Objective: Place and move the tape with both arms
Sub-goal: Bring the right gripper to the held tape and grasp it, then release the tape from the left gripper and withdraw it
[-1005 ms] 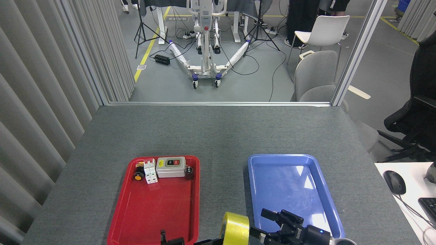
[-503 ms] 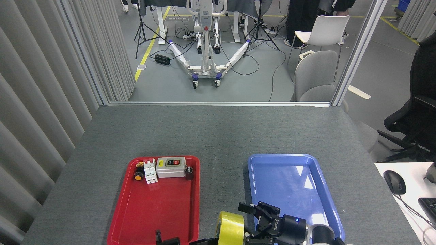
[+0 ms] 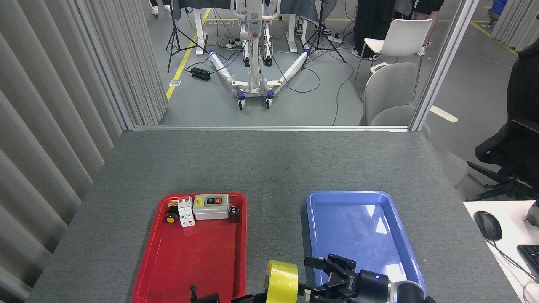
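Two grippers meet at the tape [image 3: 281, 281]: right gripper [image 3: 313, 275] spread apart beside it, left gripper [image 3: 219, 298] mostly hidden, its grip impossible to tell.

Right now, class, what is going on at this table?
Two robot arms are passing a yellow tape roll at the near edge, between the red tray and the empty blue tray. The right hand is open beside the upright roll. The left hand is mostly out of view.
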{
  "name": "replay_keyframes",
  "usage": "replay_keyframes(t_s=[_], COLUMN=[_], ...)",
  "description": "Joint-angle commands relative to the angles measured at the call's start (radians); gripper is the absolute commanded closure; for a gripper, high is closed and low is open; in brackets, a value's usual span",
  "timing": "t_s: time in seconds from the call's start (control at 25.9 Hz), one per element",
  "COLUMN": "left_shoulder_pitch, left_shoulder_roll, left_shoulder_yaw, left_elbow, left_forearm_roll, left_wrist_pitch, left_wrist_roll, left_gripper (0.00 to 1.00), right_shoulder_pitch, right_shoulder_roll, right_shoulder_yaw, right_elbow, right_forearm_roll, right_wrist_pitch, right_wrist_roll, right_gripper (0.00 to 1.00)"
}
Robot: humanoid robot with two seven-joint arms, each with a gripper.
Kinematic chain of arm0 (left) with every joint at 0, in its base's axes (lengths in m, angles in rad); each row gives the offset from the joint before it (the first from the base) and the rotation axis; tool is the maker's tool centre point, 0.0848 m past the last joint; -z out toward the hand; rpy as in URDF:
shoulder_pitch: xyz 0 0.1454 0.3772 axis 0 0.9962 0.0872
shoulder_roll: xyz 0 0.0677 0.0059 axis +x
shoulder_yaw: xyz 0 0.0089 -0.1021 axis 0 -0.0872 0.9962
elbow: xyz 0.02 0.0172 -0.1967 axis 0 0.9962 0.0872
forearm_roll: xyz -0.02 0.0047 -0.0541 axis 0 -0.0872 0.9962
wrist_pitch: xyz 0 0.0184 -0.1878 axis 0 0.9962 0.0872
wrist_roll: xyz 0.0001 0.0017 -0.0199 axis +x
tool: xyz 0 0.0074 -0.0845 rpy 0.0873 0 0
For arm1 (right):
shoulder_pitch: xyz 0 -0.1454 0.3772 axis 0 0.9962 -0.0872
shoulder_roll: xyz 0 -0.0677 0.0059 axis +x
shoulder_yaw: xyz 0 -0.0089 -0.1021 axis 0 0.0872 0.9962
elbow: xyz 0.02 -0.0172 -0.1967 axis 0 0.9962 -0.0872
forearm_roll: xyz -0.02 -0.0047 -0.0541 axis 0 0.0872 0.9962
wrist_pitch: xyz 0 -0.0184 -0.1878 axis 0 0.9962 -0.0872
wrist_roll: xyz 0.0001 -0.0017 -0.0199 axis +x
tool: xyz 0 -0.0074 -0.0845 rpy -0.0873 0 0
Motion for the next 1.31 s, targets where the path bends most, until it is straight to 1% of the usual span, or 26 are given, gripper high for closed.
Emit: replay_keyframes(t_s=[0.0,0.12,0.15,0.23,0.31,0.5,0.58,0.62,0.7,0.81,1.12,1.16,1.2,1.24,1.28], left_shoulder_pitch=[0.001,0.001,0.001,0.001,0.001,0.003,0.004,0.004,0.004,0.006,0.006,0.006,0.006,0.006,0.006], left_shoulder_roll=[0.0,0.0,0.0,0.0,0.0,0.0,0.002,0.002,0.002,0.002,0.002,0.002,0.002,0.002,0.002], left_shoulder_yaw=[0.01,0.013,0.013,0.014,0.016,0.022,0.022,0.024,0.028,0.042,0.051,0.051,0.053,0.054,0.06], left_elbow=[0.0,0.002,0.002,0.002,0.002,0.0,-0.001,-0.001,-0.001,0.0,-0.003,-0.003,-0.003,-0.003,-0.003], left_forearm_roll=[0.0,0.0,0.0,0.0,0.0,0.0,0.0,0.0,0.0,0.0,0.0,-0.002,-0.006,-0.006,-0.003], left_wrist_pitch=[-0.001,-0.001,-0.001,-0.001,-0.001,-0.003,-0.012,-0.017,-0.026,-0.03,-0.029,-0.029,-0.03,-0.032,-0.035], left_wrist_roll=[-0.001,-0.001,-0.002,-0.001,-0.002,-0.002,-0.004,-0.013,-0.032,-0.039,-0.039,-0.036,-0.032,-0.032,-0.032], left_gripper=[1.0,1.0,1.0,1.0,1.0,1.0,1.0,1.0,1.0,1.0,1.0,0.97,0.83,0.72,0.38], right_shoulder_pitch=[-0.007,-0.011,-0.012,-0.032,-0.038,-0.04,-0.04,-0.038,-0.038,-0.04,-0.038,-0.038,-0.038,-0.038,-0.038], right_shoulder_roll=[0.029,0.055,0.07,0.081,0.081,0.081,0.081,0.081,0.081,0.081,0.081,0.081,0.082,0.082,0.082], right_shoulder_yaw=[0.007,0.013,0.014,0.028,0.043,0.045,0.045,0.045,0.045,0.045,0.046,0.046,0.046,0.046,0.046], right_elbow=[0.005,0.012,0.015,0.026,0.032,0.047,0.051,0.051,0.051,0.051,0.051,0.051,0.051,0.051,0.051], right_forearm_roll=[0.009,0.028,0.044,0.061,0.061,0.061,0.062,0.062,0.064,0.062,0.064,0.062,0.062,0.062,0.064], right_wrist_pitch=[0.0,0.0,0.0,0.0,0.0,0.0,0.0,0.0,0.0,0.0,0.0,0.0,0.0,0.0,0.0], right_wrist_roll=[0.001,0.001,0.001,0.001,0.001,0.001,0.001,0.001,0.002,0.002,0.002,0.002,0.002,0.002,0.002], right_gripper=[0.01,0.04,0.08,0.14,0.24,0.45,0.58,0.63,0.7,0.71,0.71,0.71,0.71,0.7,0.7])
